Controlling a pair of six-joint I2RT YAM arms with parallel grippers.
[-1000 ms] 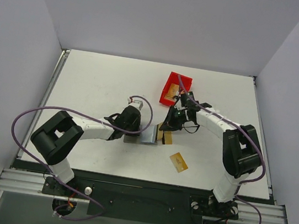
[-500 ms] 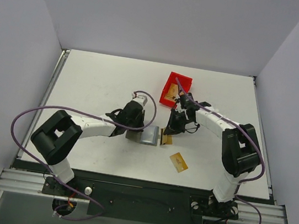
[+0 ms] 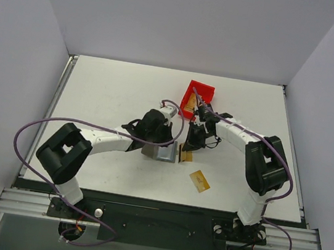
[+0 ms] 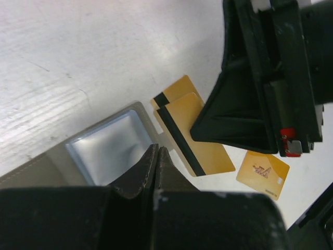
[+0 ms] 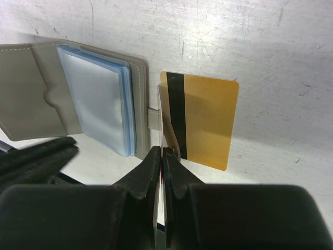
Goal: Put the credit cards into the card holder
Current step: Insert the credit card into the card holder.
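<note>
insertion step, i judge: right pincer pinches a credit card, open card holder just left, below raised left pincer; next, angle it into a sleeve.

An open card holder is seen lying on a scuffed white table, with its grey flap spread to the left, its stack of clear bluish sleeves facing up and its small tab pointing right. Just beside the tab, a gold card with a black stripe is laid flat. A second card, seen almost edge-on, is pinched between the closed fingers of the right gripper, over the flat card's striped edge.
</note>
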